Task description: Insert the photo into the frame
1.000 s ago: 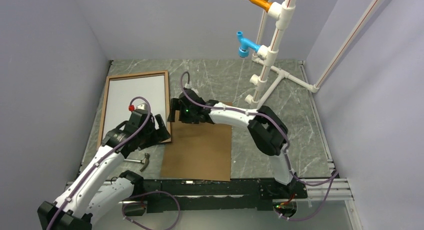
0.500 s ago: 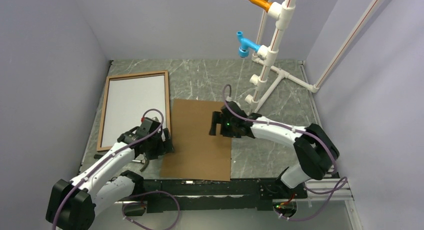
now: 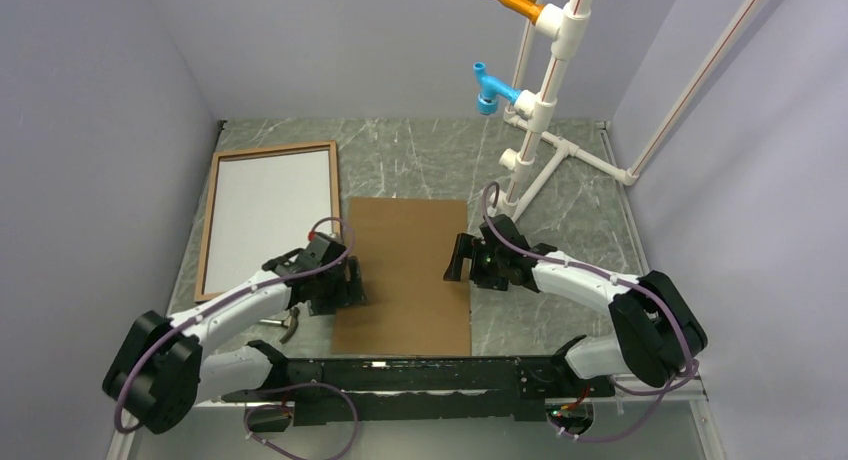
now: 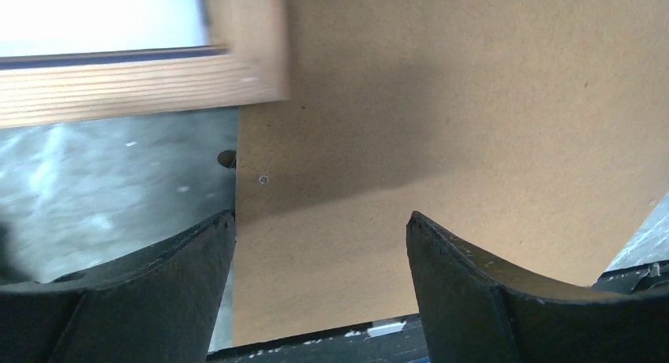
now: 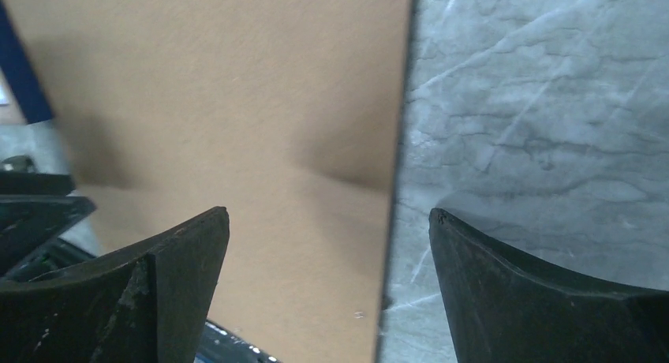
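On your bench (image 3: 420, 165), the frame (image 3: 275, 148) sits far left with the photo (image 3: 265, 215) inside it — the backing board (image 3: 405, 270) lies just right of it, nearer you

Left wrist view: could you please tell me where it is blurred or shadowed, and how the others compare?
Left wrist: the frame is soft, the photo glares white, a broad shadow crosses the board. Right wrist: a dark shadow by the board's edge. Top external: sharp, evenly lit.

The left arm (image 3: 230, 305) and right arm (image 3: 585, 280) are folded low, elbows pushed out to the sides and forearms reaching inward toward each other. The left pincer (image 3: 350, 285) and right pincer (image 3: 460, 262) tip down toward the surface — both with jaws spread wide.
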